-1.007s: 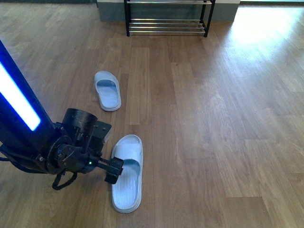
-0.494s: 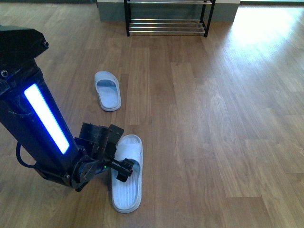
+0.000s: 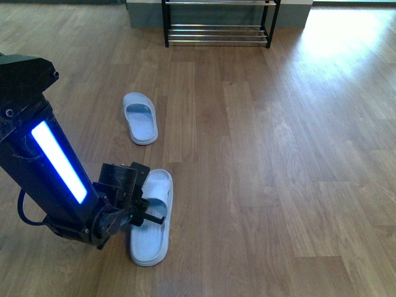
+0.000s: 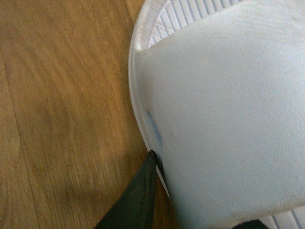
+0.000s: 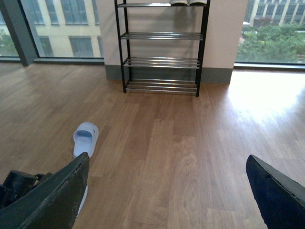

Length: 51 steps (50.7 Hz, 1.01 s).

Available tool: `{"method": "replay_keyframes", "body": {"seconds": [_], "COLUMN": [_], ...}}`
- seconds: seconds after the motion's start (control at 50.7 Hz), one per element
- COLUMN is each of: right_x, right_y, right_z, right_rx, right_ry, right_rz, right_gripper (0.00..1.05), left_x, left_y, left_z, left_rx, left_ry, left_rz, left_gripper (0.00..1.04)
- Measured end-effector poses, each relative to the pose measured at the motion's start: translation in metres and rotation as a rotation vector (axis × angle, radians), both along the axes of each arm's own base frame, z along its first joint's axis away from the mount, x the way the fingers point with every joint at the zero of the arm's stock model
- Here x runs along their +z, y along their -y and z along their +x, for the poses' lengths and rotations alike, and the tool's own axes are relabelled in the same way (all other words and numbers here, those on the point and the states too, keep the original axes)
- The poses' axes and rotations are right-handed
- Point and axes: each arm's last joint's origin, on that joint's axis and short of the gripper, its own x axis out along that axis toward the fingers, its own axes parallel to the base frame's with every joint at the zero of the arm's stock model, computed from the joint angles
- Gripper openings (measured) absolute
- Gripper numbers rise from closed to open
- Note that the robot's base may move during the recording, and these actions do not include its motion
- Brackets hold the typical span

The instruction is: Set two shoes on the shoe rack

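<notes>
The left gripper (image 3: 148, 210) is low over the wooden floor (image 3: 278, 154). It appears closed on the strap (image 4: 224, 109) of the near slipper (image 3: 150, 232). In the left wrist view one dark finger (image 4: 138, 200) presses the side edge of the strap, and only a small part of the other finger shows. The right gripper (image 5: 167, 162) is held up with its jaws wide apart and it holds nothing.

The grip is at the edge of a soft, smooth strap, so in my judgement the slipper may slide out or turn when the arm lifts it. The heel hangs far from the hold, and it could swing down and catch the floor. I cannot tell whether the sole is off the floor now. The shoe rack (image 3: 216, 28) stands well apart, at the far end of the floor, so the carry is long and a weak hold has time to fail. The shelves are parallel bars, and a tilted slipper could catch between them. The far slipper (image 3: 140, 117) lies between the arm and the rack, a little to the left, and a low path could knock it.

Compared with half a second ago, the near slipper has shifted to the robot's left and turned a little, together with the gripper. The far slipper and the rack are where they were.
</notes>
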Motion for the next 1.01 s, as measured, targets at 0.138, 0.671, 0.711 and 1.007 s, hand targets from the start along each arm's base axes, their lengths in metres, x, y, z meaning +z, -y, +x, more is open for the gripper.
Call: {"method": "replay_keyframes", "body": {"seconds": [0.138,0.671,0.711,1.007], "right_x": [0.000,0.000,0.000,0.000], "right_y": [0.000,0.000,0.000,0.000], "right_z": [0.000,0.000,0.000,0.000], "right_rx": [0.000,0.000,0.000,0.000], "right_ry": [0.000,0.000,0.000,0.000], "right_rz": [0.000,0.000,0.000,0.000], "right_gripper": [0.95,0.95,0.95,0.95], "left_x": [0.006,0.260,0.272,0.342], "left_y": [-0.009,-0.098,-0.103,-0.121], "left_z": [0.004,-0.070,-0.086,-0.207], "left_rx": [0.050,0.445,0.454,0.516], "left_ry": [0.002,0.309,0.327,0.427], "left_rz": [0.031,-0.069,-0.064,-0.048], "left_gripper": [0.02,0.02,0.02,0.02]}}
